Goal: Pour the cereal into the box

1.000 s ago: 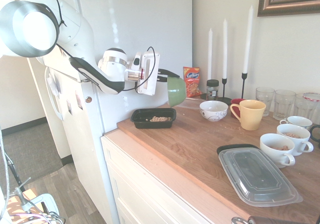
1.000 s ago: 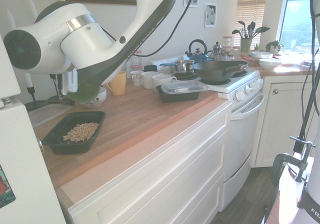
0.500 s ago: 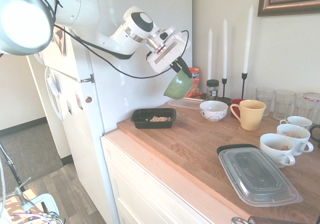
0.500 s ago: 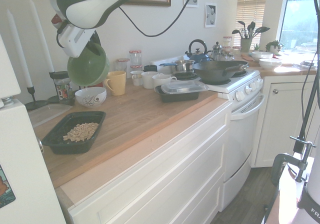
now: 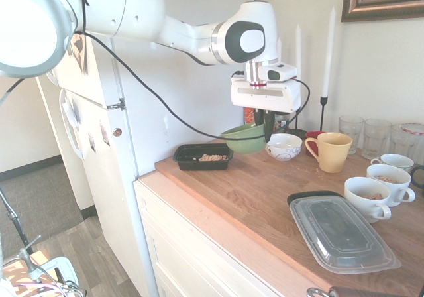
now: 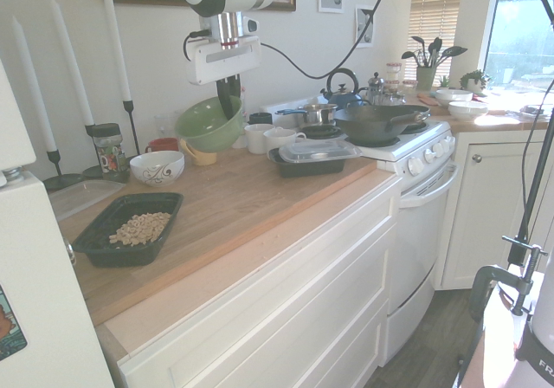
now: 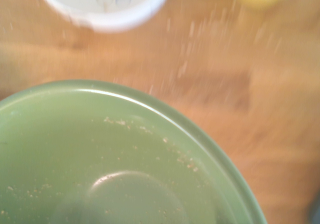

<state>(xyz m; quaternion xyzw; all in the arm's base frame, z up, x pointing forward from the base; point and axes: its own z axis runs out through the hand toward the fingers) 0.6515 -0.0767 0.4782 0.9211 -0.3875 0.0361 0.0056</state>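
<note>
Above the countertop (image 5: 265, 197): gripper (image 5: 267, 136), clamped shut on green bowl (image 5: 244, 138) rim, bowl emptied to crumbs. Cereal (image 6: 141, 227) lies inside black box (image 6: 104, 248), well apart. Risk, judged: rim pinch slipping; bowl striking white patterned bowl (image 5: 283, 146) or yellow mug (image 5: 329, 151) just beside.

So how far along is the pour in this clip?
The pour looks done: the cereal lies in the black box, and the green bowl holds only crumbs. In hand: the gripper grips that bowl's rim above the counter, beside the white patterned bowl. Left: setting the bowl down.
</note>
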